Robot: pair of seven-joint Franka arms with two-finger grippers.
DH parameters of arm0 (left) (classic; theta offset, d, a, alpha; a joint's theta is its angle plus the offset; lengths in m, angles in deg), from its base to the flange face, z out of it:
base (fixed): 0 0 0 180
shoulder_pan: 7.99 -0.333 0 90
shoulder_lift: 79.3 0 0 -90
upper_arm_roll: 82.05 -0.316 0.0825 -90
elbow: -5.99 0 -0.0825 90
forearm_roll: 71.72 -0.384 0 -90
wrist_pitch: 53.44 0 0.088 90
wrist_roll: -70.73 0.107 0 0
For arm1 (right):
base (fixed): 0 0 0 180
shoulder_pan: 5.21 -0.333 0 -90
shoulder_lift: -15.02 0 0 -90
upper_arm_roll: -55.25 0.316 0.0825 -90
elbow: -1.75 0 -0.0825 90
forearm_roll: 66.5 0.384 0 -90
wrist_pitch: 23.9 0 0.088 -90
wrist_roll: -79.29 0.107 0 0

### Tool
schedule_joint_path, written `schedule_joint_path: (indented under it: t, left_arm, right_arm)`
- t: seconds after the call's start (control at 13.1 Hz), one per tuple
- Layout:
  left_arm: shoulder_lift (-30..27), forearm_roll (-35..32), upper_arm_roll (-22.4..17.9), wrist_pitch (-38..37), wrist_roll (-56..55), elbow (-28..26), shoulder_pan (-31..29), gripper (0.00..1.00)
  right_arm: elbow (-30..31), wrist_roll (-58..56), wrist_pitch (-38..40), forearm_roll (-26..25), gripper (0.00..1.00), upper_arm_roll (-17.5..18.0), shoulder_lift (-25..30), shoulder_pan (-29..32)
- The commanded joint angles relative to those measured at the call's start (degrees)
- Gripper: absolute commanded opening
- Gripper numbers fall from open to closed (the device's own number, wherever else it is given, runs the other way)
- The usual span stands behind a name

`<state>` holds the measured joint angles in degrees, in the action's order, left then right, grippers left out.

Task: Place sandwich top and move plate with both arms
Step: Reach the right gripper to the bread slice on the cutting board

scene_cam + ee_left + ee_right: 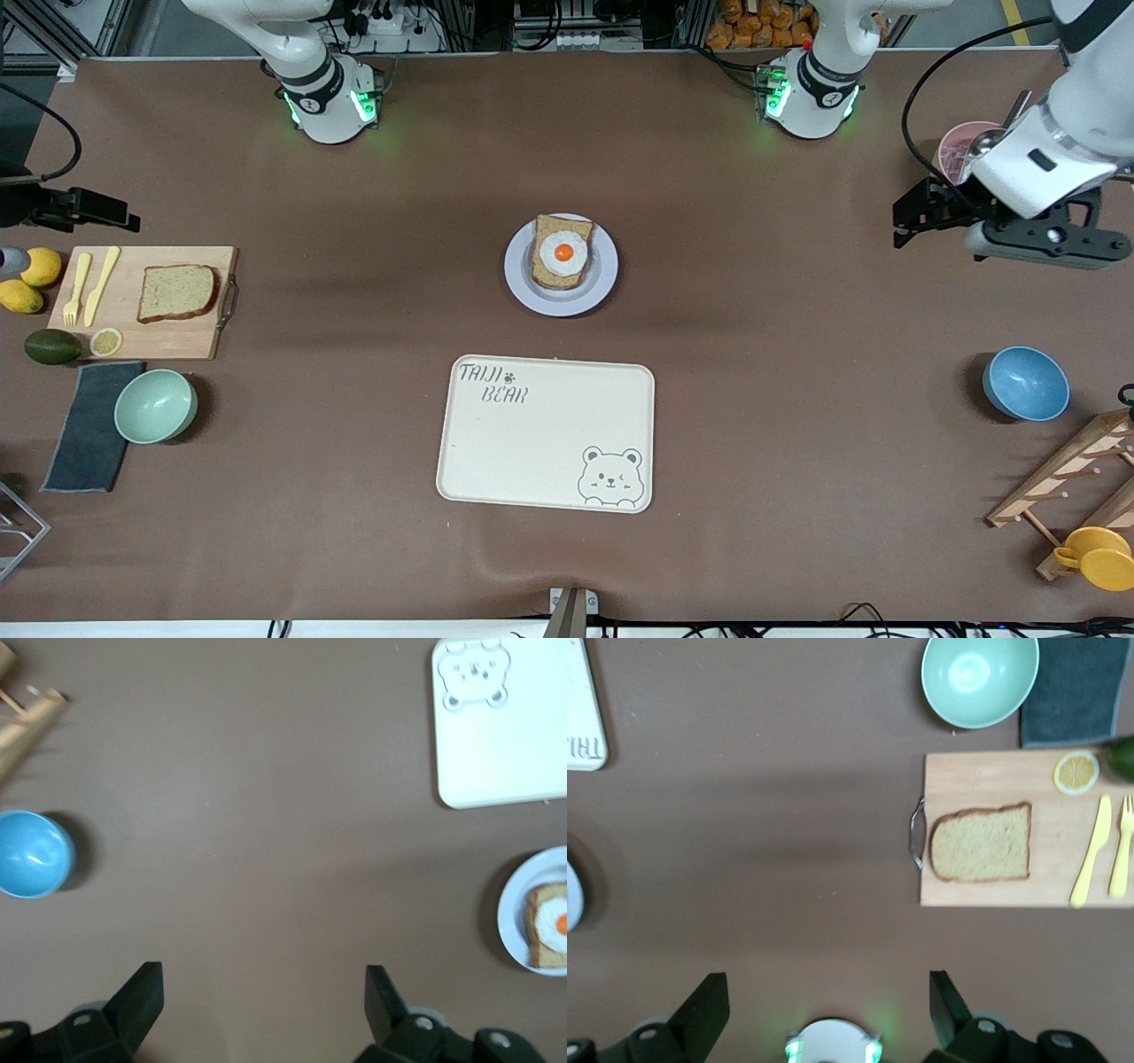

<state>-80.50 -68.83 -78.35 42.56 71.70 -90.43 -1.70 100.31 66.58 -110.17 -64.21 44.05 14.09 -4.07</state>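
The sandwich top (pixel 177 292) (pixel 981 842), a bare tan slice with a dark crust, lies on a wooden cutting board (pixel 190 338) at the right arm's end of the table. The pale round plate (pixel 523 288) (pixel 512 926) sits mid-table and carries a bread slice with a fried egg (pixel 563 252). My left gripper (pixel 899 226) (pixel 264 970) hangs open and empty over bare table at the left arm's end. My right gripper (pixel 115 213) (pixel 829 976) hangs open and empty over the table's edge beside the cutting board.
A cream bear-printed tray (pixel 546 434) lies nearer the front camera than the plate. Green bowl (pixel 155 406), dark cloth (pixel 89 425), yellow cutlery, lemons and avocado surround the board. Blue bowl (pixel 1026 383), wooden rack (pixel 1072 478), yellow cup (pixel 1099 558) and pink cup (pixel 961 146) stand at the left arm's end.
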Motion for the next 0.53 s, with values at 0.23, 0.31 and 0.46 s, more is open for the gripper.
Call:
schedule_joint_path:
  t: [0.23, 0.31, 0.46]
  left_arm:
    - [-0.6, 9.8, 0.4, 0.2, 2.2, -7.6, -0.7, 1.00]
    - [-0.6, 10.6, 0.4, 0.3, 4.2, -8.8, -0.9, 1.00]
    - [-0.8, 12.8, 0.4, 2.3, 7.9, -11.5, -1.8, 1.00]
  right_arm:
    - [13.0, -12.5, -14.1, -0.1, 1.00, -8.7, -0.5, 0.4]
    - [13.5, -14.9, -15.4, 0.1, 1.00, -11.1, -2.1, 0.3]
    - [13.5, -16.3, -17.0, 1.6, 1.00, -13.5, -5.0, 0.3]
